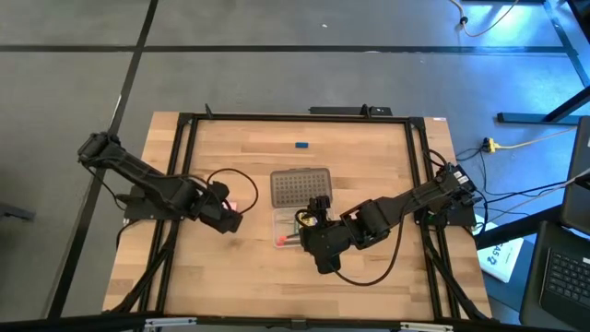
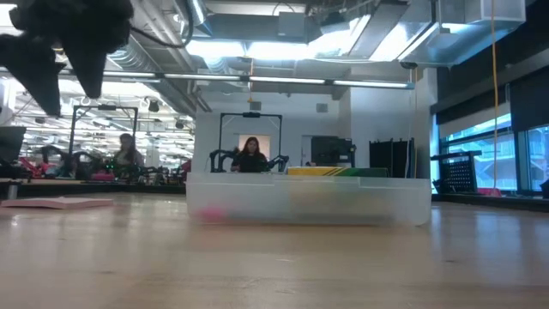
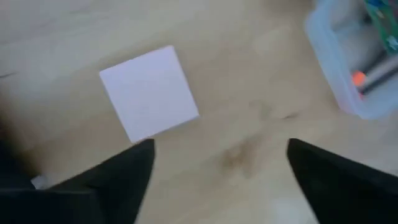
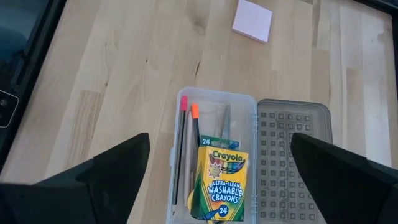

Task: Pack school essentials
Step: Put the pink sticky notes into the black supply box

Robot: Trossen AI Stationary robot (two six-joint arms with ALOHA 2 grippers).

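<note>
The clear case lies open on the table, its grey dotted lid folded out beside it. Inside lie the green-and-yellow crayon box and thin pencils with pink and orange ends. My right gripper hovers open above the case. The pink square pad lies flat on the wood left of the case. My left gripper is open and hangs well above the table next to the pad. The tiny blue block rests near the far edge. I cannot make out the scissors.
A black frame runs along the table's left, right and far sides. Bare wood lies between the pad and the case, and along the near edge. People and other workbenches show in the room beyond the table in the low view.
</note>
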